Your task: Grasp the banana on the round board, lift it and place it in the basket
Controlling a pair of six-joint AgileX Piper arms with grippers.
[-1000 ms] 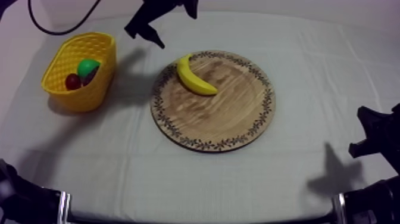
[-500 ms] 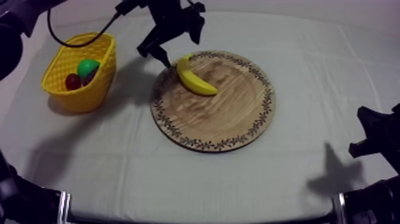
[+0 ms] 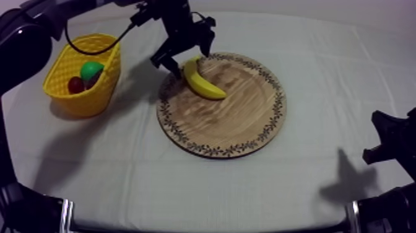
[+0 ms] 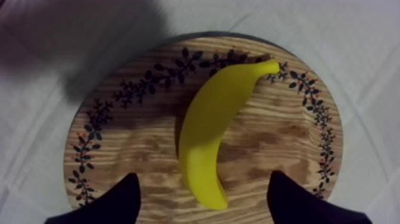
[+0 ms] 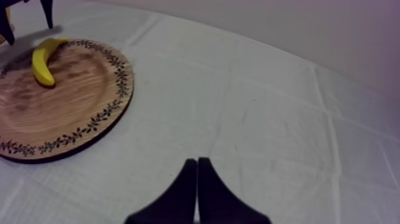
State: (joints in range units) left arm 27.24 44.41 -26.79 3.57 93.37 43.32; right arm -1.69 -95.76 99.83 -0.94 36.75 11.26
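Jaws on the left arm (image 3: pixel 181 28) stand wide open in the top view, hanging low over the far-left rim of the wooden board (image 3: pixel 238 121), one black finger on either side of the banana and holding nothing. The banana (image 3: pixel 203 79) lies on the board's far-left part, its stem end toward the rim. The yellow basket (image 3: pixel 93 99) stands on the counter (image 3: pixel 322 62) to the left of the board, well apart from it, with a green fruit (image 3: pixel 91 68) and a small red fruit (image 3: pixel 75 85) inside. The right arm (image 3: pixel 390 141) sits low at the counter's right side.

From the left wrist view, the banana (image 4: pixel 208 137) lies curved across the board (image 4: pixel 131 155), its stem tip over the patterned rim. The left jaws are spread, the black fingertips (image 4: pixel 126 201) flanking the banana's blunt end with bare wood showing between each and the fruit; neither touches it.

From the right wrist view, the right jaws lie pressed together as a narrow wedge over the bare cloth (image 5: pixel 268 119), gripping nothing. Farther off is the board (image 5: pixel 65 113) with the banana (image 5: pixel 41 62) on it, and the other arm's black fingers are just above the banana.
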